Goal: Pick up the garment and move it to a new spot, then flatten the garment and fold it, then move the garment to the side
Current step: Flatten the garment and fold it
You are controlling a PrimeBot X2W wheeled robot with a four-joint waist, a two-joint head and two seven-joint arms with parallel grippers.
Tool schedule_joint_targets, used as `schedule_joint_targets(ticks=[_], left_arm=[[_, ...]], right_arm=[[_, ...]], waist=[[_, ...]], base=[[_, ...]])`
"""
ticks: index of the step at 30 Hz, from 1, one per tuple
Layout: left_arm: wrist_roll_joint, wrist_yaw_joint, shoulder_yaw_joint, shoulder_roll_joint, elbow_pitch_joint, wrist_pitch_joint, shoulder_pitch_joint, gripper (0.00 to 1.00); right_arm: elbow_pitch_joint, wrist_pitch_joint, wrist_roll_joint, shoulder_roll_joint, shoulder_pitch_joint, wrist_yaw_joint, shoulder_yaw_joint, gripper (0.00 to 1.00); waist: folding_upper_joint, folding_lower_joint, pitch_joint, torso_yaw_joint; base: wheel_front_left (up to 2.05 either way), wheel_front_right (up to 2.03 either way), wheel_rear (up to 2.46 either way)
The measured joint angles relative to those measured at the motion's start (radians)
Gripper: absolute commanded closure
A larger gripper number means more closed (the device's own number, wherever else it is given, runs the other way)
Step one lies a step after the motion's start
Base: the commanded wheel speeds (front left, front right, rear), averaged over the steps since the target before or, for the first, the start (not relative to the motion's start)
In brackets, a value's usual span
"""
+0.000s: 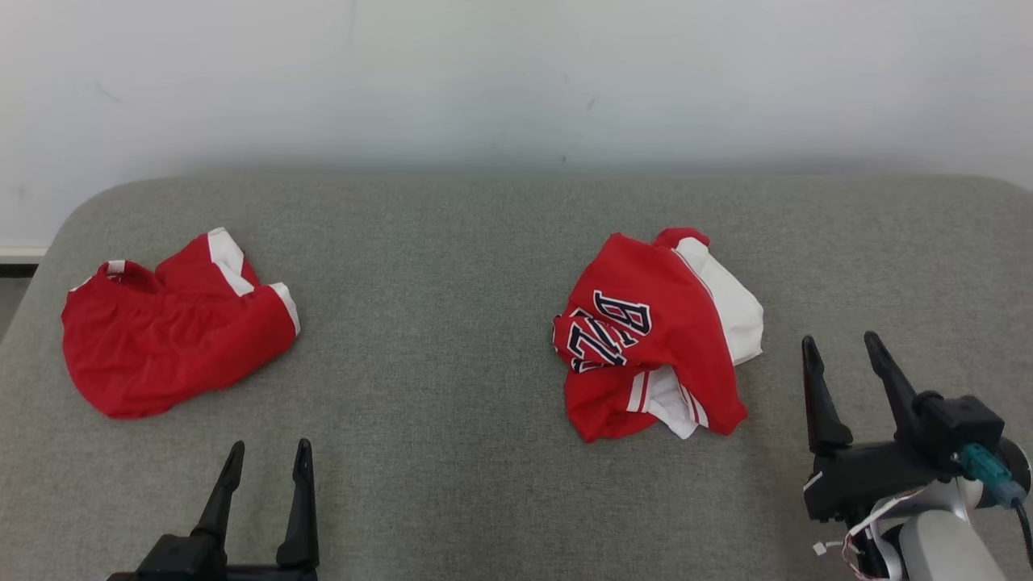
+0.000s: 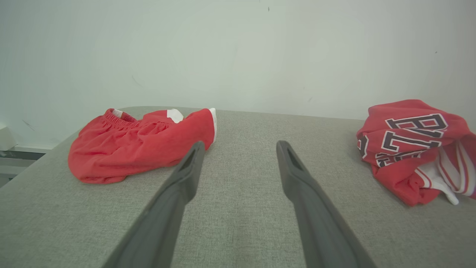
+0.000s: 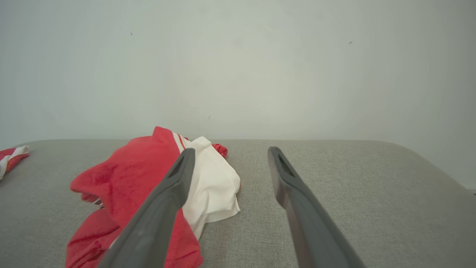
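Two crumpled red garments lie on the grey padded table point(image 1: 452, 242). A red and white jersey point(image 1: 646, 339) with dark lettering sits right of centre, also seen in the left wrist view point(image 2: 409, 137) and the right wrist view point(image 3: 126, 175). Red shorts point(image 1: 169, 339) with white trim lie at the left point(image 2: 137, 145). My left gripper point(image 1: 270, 445) is open near the front edge, below and right of the shorts point(image 2: 240, 144). My right gripper point(image 1: 839, 339) is open just right of the jersey, apart from it point(image 3: 231, 149). Nothing is held.
A pale wall point(image 1: 516, 81) rises behind the table's rounded far edge. Bare grey surface point(image 1: 436, 363) stretches between the two garments and right of the jersey. The table's left corner drops off near the shorts.
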Motion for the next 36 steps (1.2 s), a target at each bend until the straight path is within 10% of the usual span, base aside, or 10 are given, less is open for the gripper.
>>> schedule_joint_targets(ticks=[24, 25, 27, 36], left_arm=[[-0.011, -0.002, -0.043, -0.007, 0.024, 0.000, -0.119, 0.00], [-0.012, -0.002, -0.043, -0.007, 0.024, 0.000, -0.119, 0.00], [-0.012, -0.002, -0.043, -0.007, 0.024, 0.000, -0.119, 0.00], [-0.012, -0.002, -0.026, -0.007, 0.035, 0.000, -0.105, 0.00]], right_arm=[[0.612, -0.019, 0.072, -0.086, -0.348, 0.000, 0.060, 0.00], [0.626, -0.019, 0.078, -0.086, -0.352, 0.000, 0.063, 0.65], [0.636, -0.021, 0.086, -0.085, -0.362, 0.000, 0.069, 1.00], [0.581, -0.025, 0.126, -0.127, -0.360, 0.000, 0.038, 1.00]], waist=[[0.0001, 0.0002, 0.149, 0.155], [0.0001, 0.0002, 0.151, 0.159], [0.0001, 0.0001, 0.154, 0.165], [0.0001, 0.0000, 0.122, 0.152]], base=[[0.00, 0.00, 0.00], [0.00, 0.00, 0.00], [0.00, 0.00, 0.00], [0.00, 0.00, 0.00]])
